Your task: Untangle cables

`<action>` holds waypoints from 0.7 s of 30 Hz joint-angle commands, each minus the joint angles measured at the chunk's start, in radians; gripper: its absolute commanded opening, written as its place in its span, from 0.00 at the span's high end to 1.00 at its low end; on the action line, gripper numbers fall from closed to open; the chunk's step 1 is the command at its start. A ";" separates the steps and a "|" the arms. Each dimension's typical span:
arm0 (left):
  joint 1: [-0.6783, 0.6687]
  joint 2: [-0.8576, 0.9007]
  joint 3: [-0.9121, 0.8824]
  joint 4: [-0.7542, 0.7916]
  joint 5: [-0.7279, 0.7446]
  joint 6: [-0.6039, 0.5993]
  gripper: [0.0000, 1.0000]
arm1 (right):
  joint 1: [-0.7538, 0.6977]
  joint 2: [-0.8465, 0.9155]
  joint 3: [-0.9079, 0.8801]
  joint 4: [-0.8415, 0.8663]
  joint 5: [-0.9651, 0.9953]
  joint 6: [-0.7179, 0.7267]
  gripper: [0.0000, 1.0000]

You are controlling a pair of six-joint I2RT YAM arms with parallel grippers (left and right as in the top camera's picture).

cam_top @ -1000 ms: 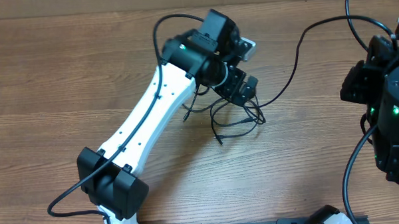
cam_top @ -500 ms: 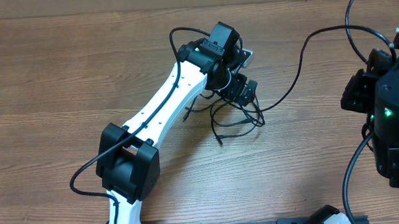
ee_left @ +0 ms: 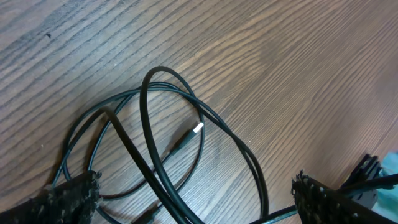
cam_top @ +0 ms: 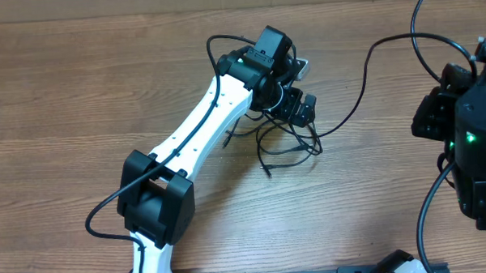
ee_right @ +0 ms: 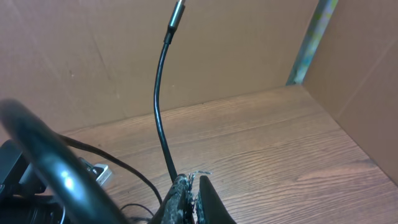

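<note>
The cables (cam_top: pixel 285 140) lie as a loose tangle of thin black loops on the wooden table, mid-frame in the overhead view. My left gripper (cam_top: pixel 297 112) hovers just over the tangle's upper edge. In the left wrist view its fingers (ee_left: pixel 69 198) stand wide apart, astride crossing loops (ee_left: pixel 168 180) and near a silver-tipped plug (ee_left: pixel 198 129); nothing is gripped. One cable (cam_top: pixel 362 71) runs from the tangle up to the right arm. My right gripper (ee_right: pixel 189 185) is shut on that cable (ee_right: pixel 160 118), whose plug end (ee_right: pixel 177 12) sticks up above the fingers.
The black right arm (cam_top: pixel 474 136) fills the right edge, with thicker arm wires (cam_top: pixel 428 203) hanging beside it. The white left arm (cam_top: pixel 194 130) slants across the middle from its base (cam_top: pixel 152 208). Cardboard walls (ee_right: pixel 249 43) close off the back and right side.
The left arm's elbow swung right and its gripper sank lower over the tangle, then held still. The cable to the right gripper moved a little. Both grippers kept their state.
</note>
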 commanded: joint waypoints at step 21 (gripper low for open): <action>-0.020 0.104 0.000 0.024 0.028 -0.105 0.96 | 0.001 -0.013 0.008 -0.016 -0.002 0.019 0.96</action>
